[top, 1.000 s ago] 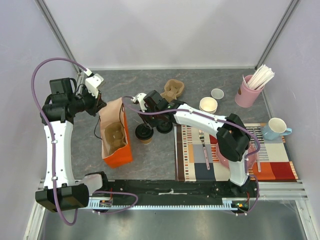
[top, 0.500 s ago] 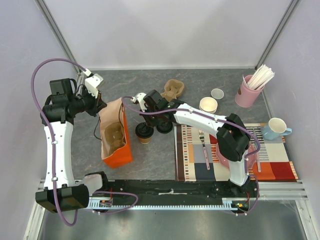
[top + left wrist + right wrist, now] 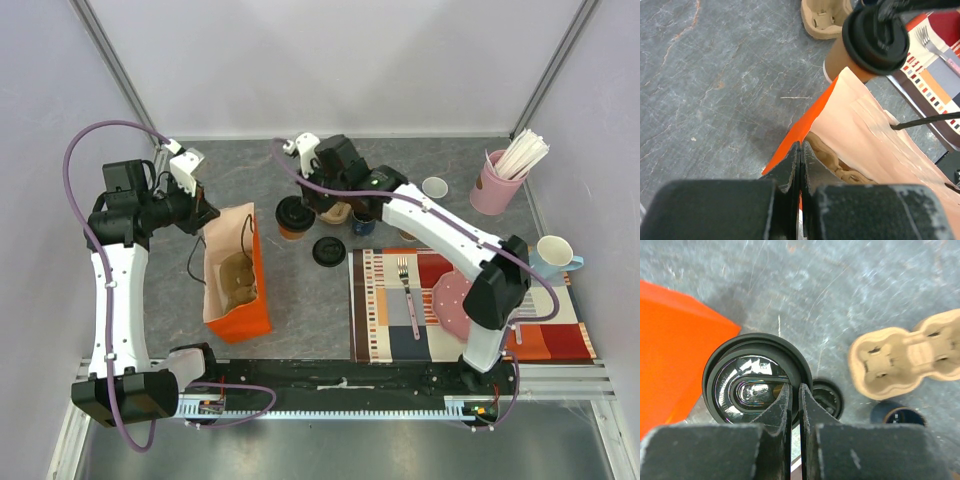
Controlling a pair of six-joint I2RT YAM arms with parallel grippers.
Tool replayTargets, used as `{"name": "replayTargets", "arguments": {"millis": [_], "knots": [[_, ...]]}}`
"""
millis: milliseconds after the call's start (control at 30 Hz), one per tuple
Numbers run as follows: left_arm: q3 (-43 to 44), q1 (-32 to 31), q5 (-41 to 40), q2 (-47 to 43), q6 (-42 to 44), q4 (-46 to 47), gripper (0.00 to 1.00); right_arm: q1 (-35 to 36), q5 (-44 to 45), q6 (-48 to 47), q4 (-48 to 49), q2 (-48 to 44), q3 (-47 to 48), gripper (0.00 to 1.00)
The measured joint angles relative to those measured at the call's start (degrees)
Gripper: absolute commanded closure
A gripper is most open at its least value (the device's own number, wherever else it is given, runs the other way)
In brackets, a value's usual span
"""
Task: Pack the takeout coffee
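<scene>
Right hand [image 3: 794,391] holds takeout coffee [image 3: 729,385] beside bag [image 3: 675,340] rim.

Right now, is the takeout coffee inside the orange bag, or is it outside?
Outside. The takeout coffee is beside the orange bag, clear of its opening; the right pincer grips its lid.

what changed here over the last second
The right hand closed on the black-lidded brown paper coffee cup and moved it farther from the arm bases. The left hand still pinches the orange paper bag; the loose black lid stayed put.
</scene>
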Motion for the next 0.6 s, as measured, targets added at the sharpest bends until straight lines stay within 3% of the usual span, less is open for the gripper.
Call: {"name": "replayTargets", "arguments": {"millis": [367,600], "knots": [[-0.4,-1.1,2.8,0.0,-3.0,2.6,0.98,-1.8,0.6,-1.3,-0.2,-3.7,17.3,1.0],[-1.0,-4.1,3.3,0.1,-5.2,4.5,0.98,-1.6,-5.5,-1.4,2.4,-3.7,25.3,1.0]]}}
